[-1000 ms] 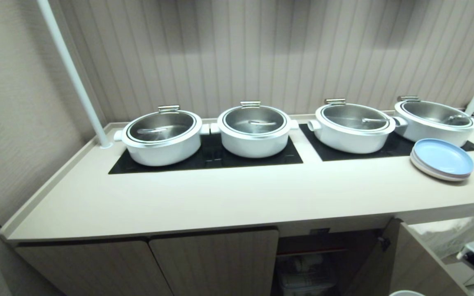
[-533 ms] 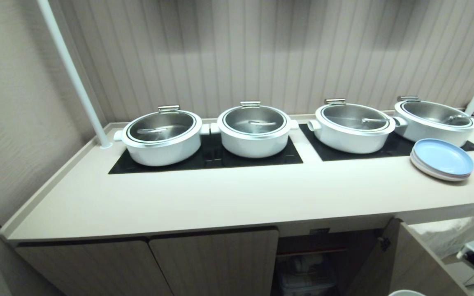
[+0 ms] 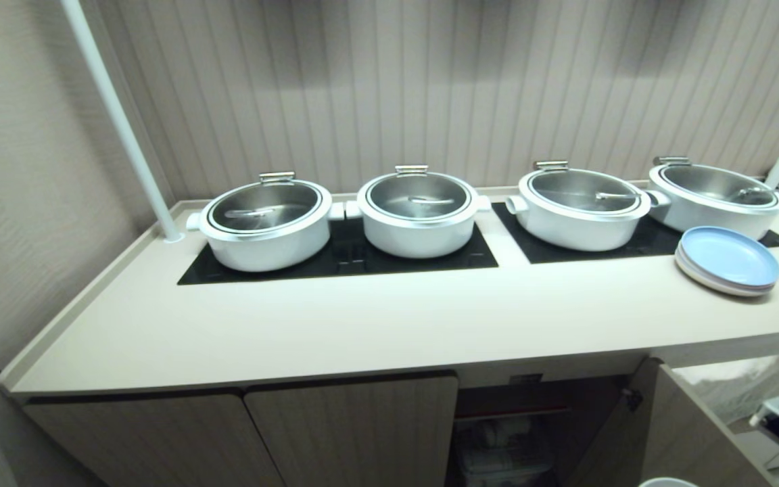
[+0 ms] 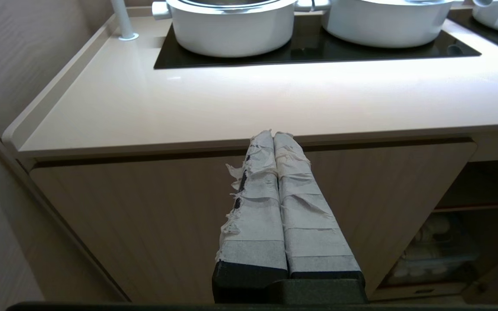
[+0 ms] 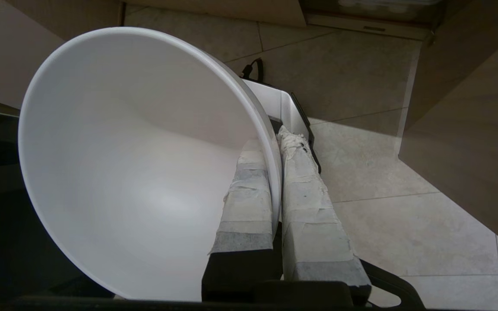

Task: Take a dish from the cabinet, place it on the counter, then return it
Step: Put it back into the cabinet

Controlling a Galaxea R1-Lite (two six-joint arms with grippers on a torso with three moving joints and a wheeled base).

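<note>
Fingers (image 5: 249, 203) pinching dish (image 5: 123, 172) rim, foot hidden

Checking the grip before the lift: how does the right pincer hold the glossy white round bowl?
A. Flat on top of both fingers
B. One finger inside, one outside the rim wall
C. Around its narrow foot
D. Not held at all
B: in the right wrist view the right pincer is shut on the glossy white round bowl, one taped finger inside its wall and the other outside.
</note>
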